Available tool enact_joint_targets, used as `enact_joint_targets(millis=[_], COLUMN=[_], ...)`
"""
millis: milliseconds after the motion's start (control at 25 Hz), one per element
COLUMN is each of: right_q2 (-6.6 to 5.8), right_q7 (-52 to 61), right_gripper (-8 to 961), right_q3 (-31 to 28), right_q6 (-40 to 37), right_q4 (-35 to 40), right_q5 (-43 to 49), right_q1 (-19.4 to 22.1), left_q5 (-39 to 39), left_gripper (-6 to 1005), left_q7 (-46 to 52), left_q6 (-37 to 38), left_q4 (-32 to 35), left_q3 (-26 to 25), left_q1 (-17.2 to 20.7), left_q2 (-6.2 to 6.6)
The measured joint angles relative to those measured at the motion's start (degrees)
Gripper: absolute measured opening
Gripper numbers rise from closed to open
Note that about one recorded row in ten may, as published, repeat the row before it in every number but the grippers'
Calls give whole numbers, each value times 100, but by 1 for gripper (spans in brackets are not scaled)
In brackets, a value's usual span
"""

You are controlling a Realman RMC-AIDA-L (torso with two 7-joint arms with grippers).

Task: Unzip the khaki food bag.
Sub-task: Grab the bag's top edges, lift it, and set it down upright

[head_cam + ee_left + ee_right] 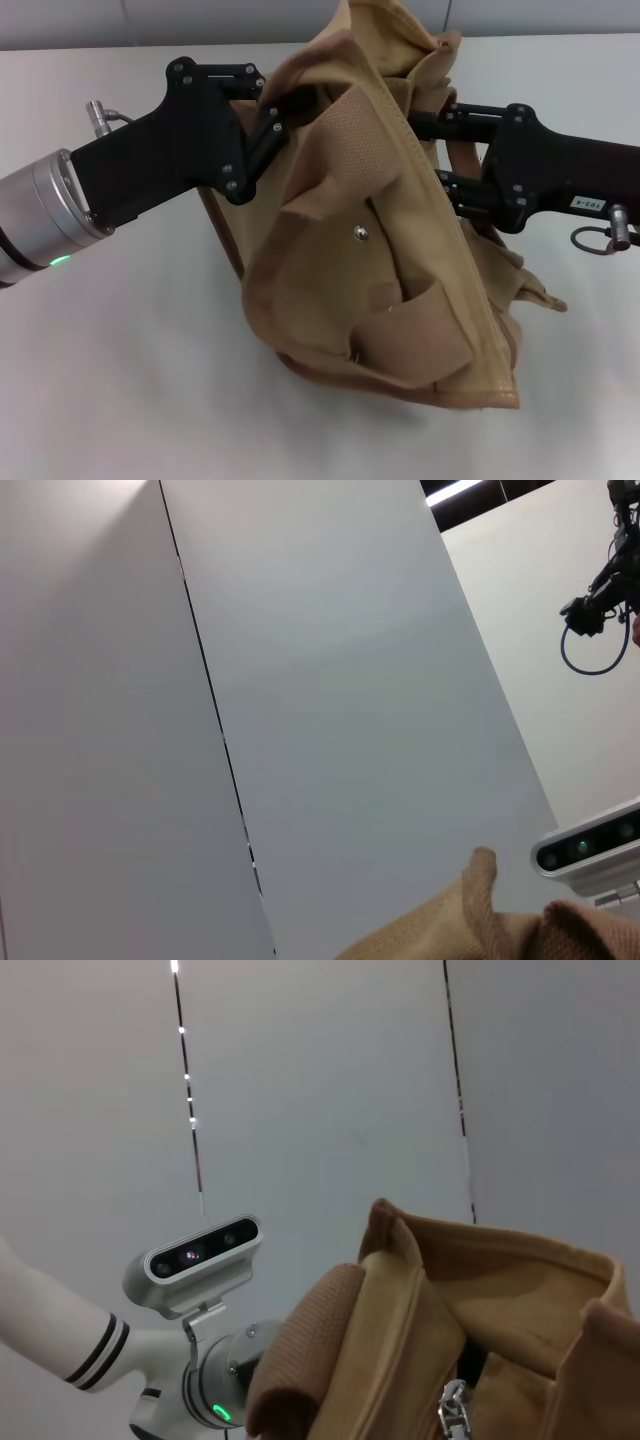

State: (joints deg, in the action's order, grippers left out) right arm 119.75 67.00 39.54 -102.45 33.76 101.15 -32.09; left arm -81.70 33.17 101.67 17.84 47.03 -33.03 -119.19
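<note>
The khaki food bag point(400, 260) is held up over the white table point(120, 380) by the left gripper, between the two arms and a little right of centre in the head view. Nearest the camera is its bottom seam and a folded webbing handle point(415, 325). Above that sits the front pocket with its metal snap point(361, 233), and a second wide webbing handle point(365, 150) crosses the upper face.

The left gripper point(278, 118) reaches in from the left and meets the fabric at the bag's upper left edge. Its fingertips are buried in the cloth, closed on it. The right gripper point(440, 150) enters from the right at the bag's top, and its fingers are partly open at the fabric. A small white label point(588, 204) on the right arm carries print that appears inverted and reads roughly "103-4"; this is not certain.

In the right wrist view a metal zipper pull point(455, 1408) shows at the bag's mouth, partly cut off by the frame edge. How far the zipper is drawn cannot be made out. The left arm's wrist camera point(195, 1260) appears beyond the bag. The left wrist view shows a corner of khaki cloth point(470, 920) against wall panels, with the other arm's wrist camera and a black robot arm at the right.
</note>
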Motion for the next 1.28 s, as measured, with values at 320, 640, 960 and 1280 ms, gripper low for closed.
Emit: enact_joint_targets(millis=[320, 640, 960, 1280], right_q2=[-23, -17, -12, 6], right_q7=[-1126, -1709, -1874, -1979], right_gripper=[541, 540, 541, 540], right_q3=[14, 508, 603, 679], right_q6=[-637, -209, -23, 252], right_q4=[-95, -141, -88, -201], right_q5=[-832, -868, -903, -908], right_q1=[600, 529, 383, 110], left_q5=[3, 3, -24, -2], left_gripper=[55, 55, 55, 56], left_q7=[-4, -4, -4, -4], left_q6=[-29, -34, -40, -44], left_q4=[-28, -46, -52, -62], left_q3=[0, 0, -1, 124], left_q1=[-10, -116, -149, -206], left_q2=[1, 1, 1, 2])
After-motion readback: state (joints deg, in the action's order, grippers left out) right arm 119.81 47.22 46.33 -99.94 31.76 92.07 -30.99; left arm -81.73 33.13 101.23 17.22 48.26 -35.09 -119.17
